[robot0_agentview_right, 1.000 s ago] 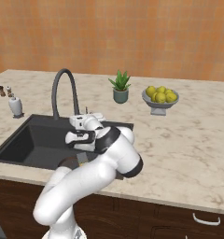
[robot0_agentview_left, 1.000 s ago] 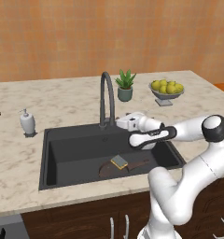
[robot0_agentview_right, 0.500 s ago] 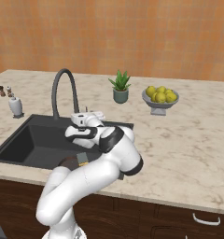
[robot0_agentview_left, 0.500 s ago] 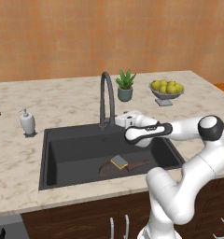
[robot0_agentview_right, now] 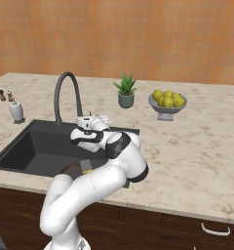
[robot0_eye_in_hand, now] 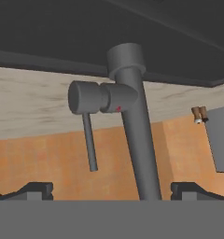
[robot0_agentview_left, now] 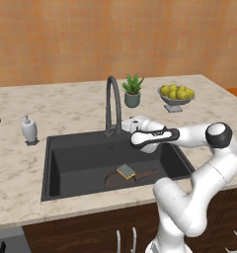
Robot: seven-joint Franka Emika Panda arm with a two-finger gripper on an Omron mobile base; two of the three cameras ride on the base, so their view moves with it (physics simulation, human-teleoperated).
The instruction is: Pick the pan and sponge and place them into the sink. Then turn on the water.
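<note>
Left base view shows you the pan (robot0_agentview_left: 121, 179) lying in the sink (robot0_agentview_left: 66, 165) with the sponge (robot0_agentview_left: 125, 171) on it; your gripper (robot0_agentview_left: 129, 123) stands released beside the faucet (robot0_agentview_left: 112, 101).

Orange-tan wall (robot0_agentview_left: 66, 39), beige marble counter (robot0_agentview_left: 71, 106), dark wood cabinets (robot0_agentview_right: 187, 234) below, possibly drawer handles

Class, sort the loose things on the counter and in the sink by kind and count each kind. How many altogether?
Cleaning things: 2, sponge, soap pump
Cookware: 1, pan
Plants: 1, potted plant
Fruit bowls: 1, bowl of yellow fruit
Shakers: 2, by the soap pump
Total: 7
</note>
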